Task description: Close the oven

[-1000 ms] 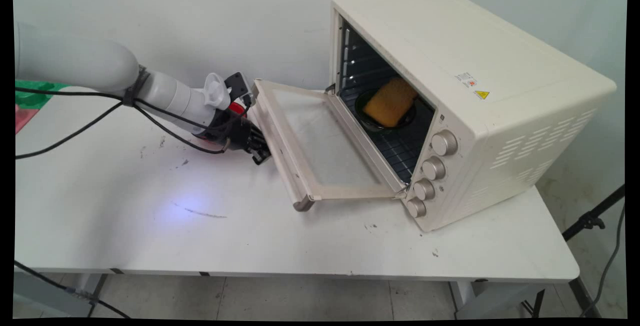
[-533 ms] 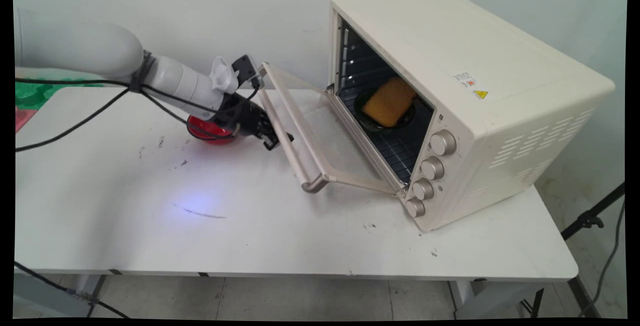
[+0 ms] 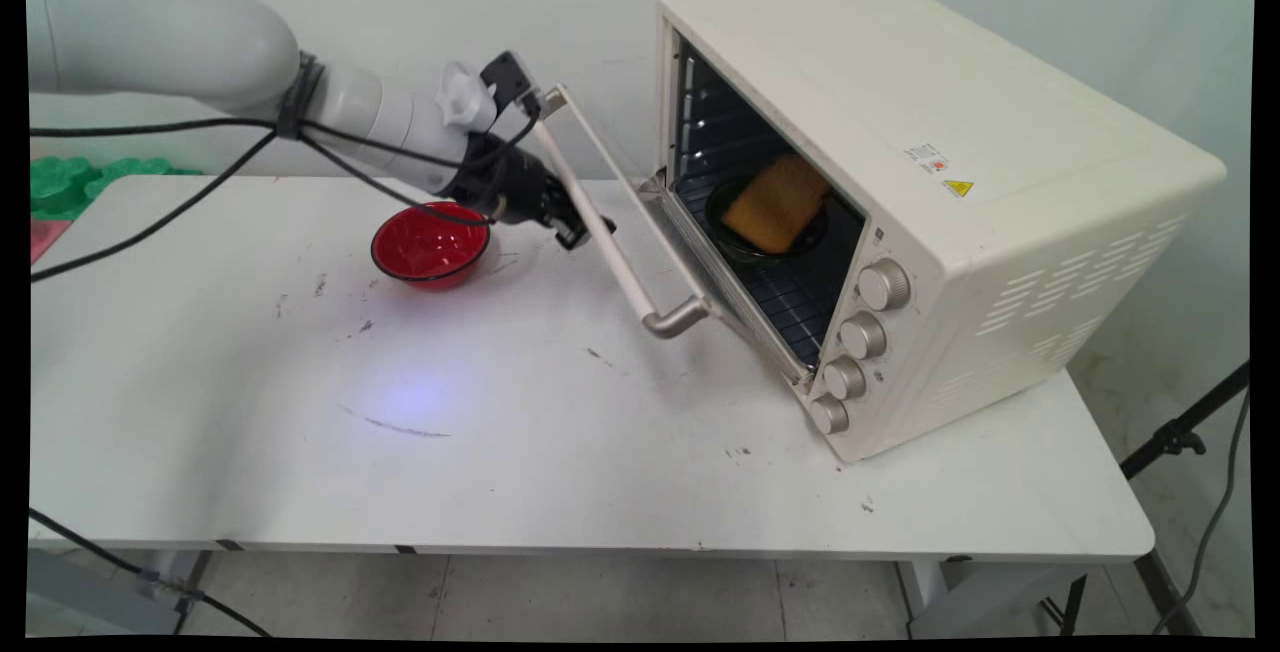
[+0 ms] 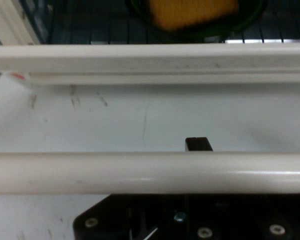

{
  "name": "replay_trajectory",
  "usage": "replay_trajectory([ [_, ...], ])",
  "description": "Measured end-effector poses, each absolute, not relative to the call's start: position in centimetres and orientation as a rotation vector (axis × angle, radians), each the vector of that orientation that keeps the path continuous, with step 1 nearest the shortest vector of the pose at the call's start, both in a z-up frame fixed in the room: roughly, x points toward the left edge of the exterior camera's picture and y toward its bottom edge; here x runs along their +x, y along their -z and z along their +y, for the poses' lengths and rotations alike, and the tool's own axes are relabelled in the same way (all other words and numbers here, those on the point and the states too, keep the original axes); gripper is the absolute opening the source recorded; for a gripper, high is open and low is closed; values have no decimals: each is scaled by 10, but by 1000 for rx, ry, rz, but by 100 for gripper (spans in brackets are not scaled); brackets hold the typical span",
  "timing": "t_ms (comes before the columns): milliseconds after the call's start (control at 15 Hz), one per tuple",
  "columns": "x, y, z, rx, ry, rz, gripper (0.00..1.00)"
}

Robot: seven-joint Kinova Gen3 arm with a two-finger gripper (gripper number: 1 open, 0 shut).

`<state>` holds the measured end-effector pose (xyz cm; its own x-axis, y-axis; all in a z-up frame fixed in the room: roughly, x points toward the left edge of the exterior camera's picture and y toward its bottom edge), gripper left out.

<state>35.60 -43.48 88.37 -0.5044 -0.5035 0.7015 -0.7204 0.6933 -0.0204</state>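
A cream toaster oven (image 3: 950, 182) stands at the table's right with its door half raised. My gripper (image 3: 572, 235) is shut and pressed from below against the door's long handle bar (image 3: 620, 267). In the hand view the handle bar (image 4: 150, 172) runs straight across, with my gripper (image 4: 197, 144) showing just past it and the door's top rail (image 4: 150, 57) beyond. Inside the oven, a yellow slice of bread (image 3: 778, 202) lies on a black dish (image 3: 740, 237) on the rack.
A red bowl (image 3: 430, 247) sits on the white table (image 3: 500, 452) just left of and below my hand. Green and red items (image 3: 70, 182) lie at the far left edge. Black cables hang from the arm. Four knobs (image 3: 865, 337) line the oven's front.
The oven door has swung up from nearly flat to about half shut, carried by my gripper rising and moving right. The red bowl, hidden behind the hand before, is now uncovered.
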Motion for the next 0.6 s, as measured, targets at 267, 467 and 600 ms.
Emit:
replay_trajectory([
  [267,349,-901,-446,924,-425,-2176,0],
  [467,344,-911,-454,916,-432,-2153,0],
  [600,342,-916,-457,910,-436,-2141,0],
])
